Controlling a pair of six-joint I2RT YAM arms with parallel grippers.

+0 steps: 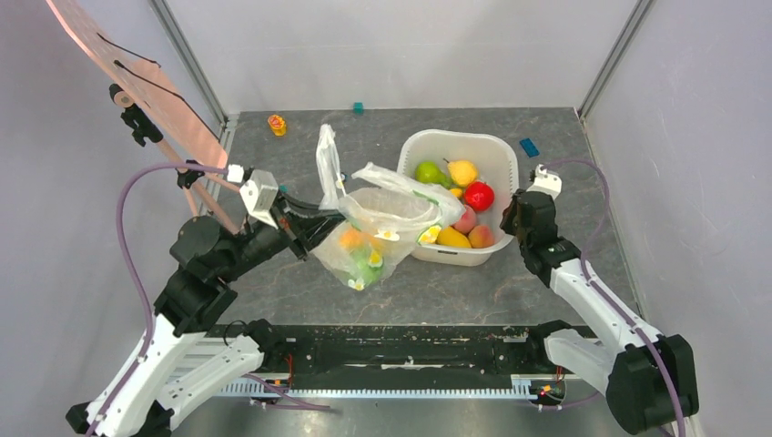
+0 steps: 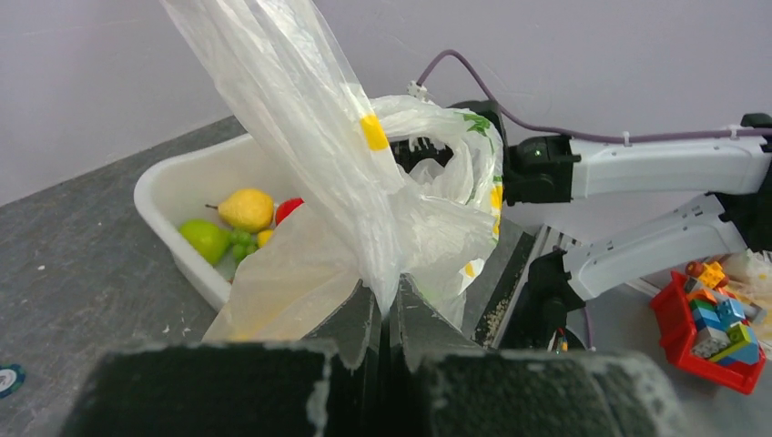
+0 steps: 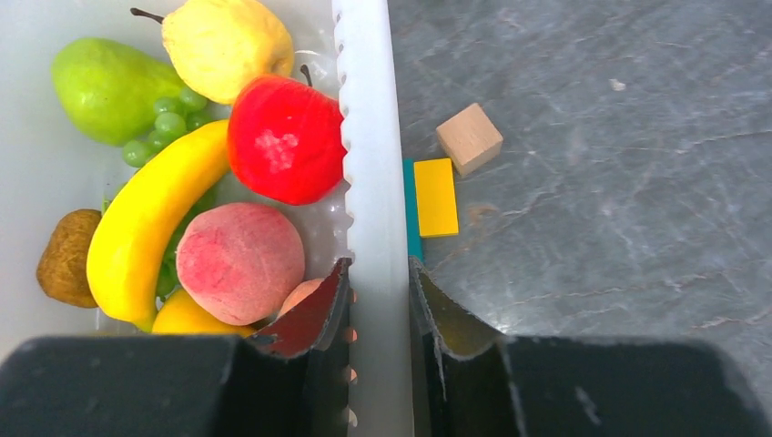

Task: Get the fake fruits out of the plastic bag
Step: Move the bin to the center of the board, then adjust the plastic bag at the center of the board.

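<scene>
Inside the plastic bag (image 1: 382, 228), an orange fruit (image 1: 350, 238) and a green fruit (image 1: 367, 264) are seen only through the crinkled film, so their kinds cannot be told. The near left corner of the white basin (image 1: 496, 150) is covered by the bag. In the right wrist view, a pinkish fruit (image 3: 299, 296) is half hidden behind a finger of the right tool (image 3: 378, 273), and a teal block (image 3: 411, 218) is mostly hidden by the basin's rim. A yellow-and-red item (image 1: 277, 125) at the far side of the bench (image 1: 437, 291) is too small to be identified.

Left end effector (image 2: 387, 305) pinched tight; right end effector (image 3: 378, 273) points left at a slant, jaws narrowly apart.
</scene>
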